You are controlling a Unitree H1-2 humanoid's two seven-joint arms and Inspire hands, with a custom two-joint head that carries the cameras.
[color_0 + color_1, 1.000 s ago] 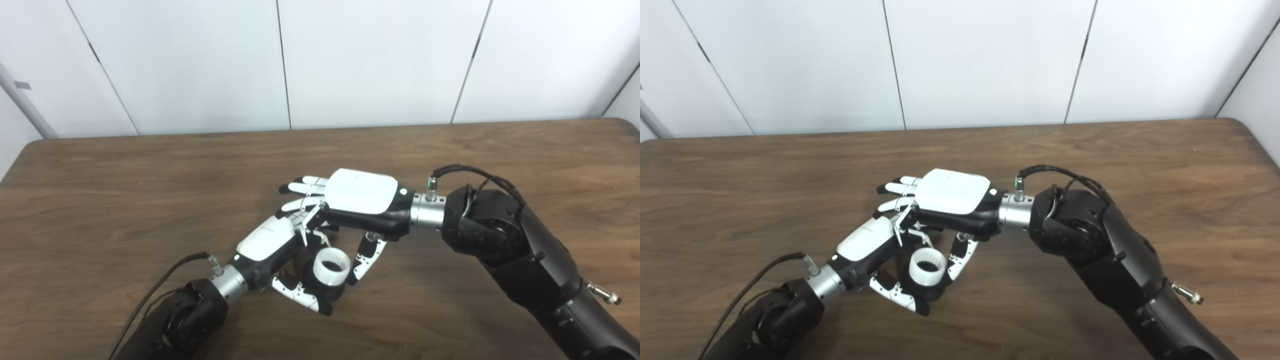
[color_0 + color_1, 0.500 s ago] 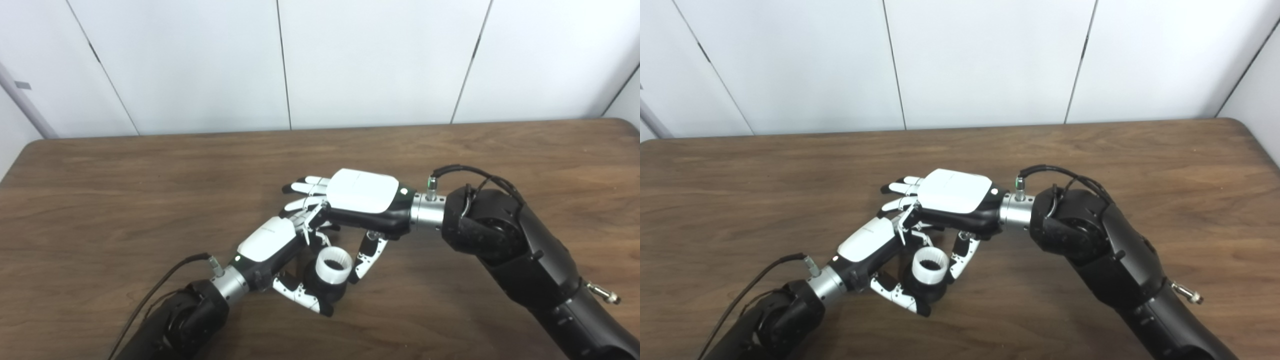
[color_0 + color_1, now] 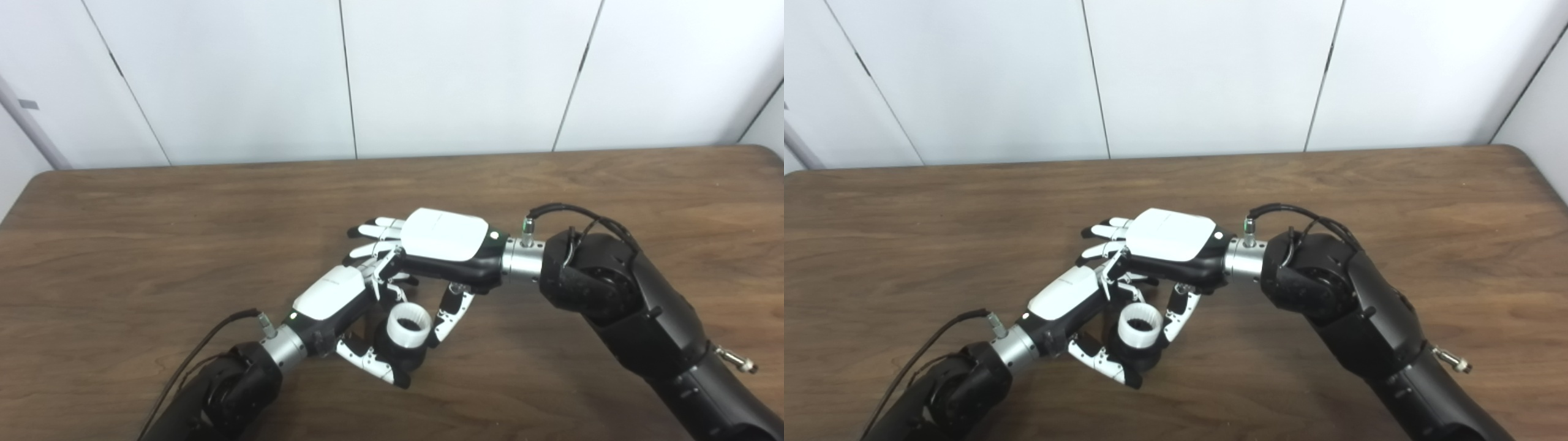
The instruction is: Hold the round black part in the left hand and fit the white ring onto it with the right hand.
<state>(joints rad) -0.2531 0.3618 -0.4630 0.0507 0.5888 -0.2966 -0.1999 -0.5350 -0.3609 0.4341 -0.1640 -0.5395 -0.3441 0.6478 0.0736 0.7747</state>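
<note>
White ring point(image 3: 410, 324) sits on the round black part point(image 3: 405, 357) – our left robot hand point(image 3: 343, 306) grips that, right robot hand point(image 3: 442, 251) hovers just above, fingers loosely spread, holding nothing we can see.

Both hands meet near the middle of the table point(image 3: 184, 202), toward its front edge. Left hand point(image 3: 331, 300) comes in from lower left, closed around the round part point(image 3: 409, 357). Ring point(image 3: 410, 322) sits on top of the part. Right hand point(image 3: 442, 240) comes in from the right, palm down, above and just behind ring, thumb point(image 3: 450, 313) touching ring's right side.
</note>
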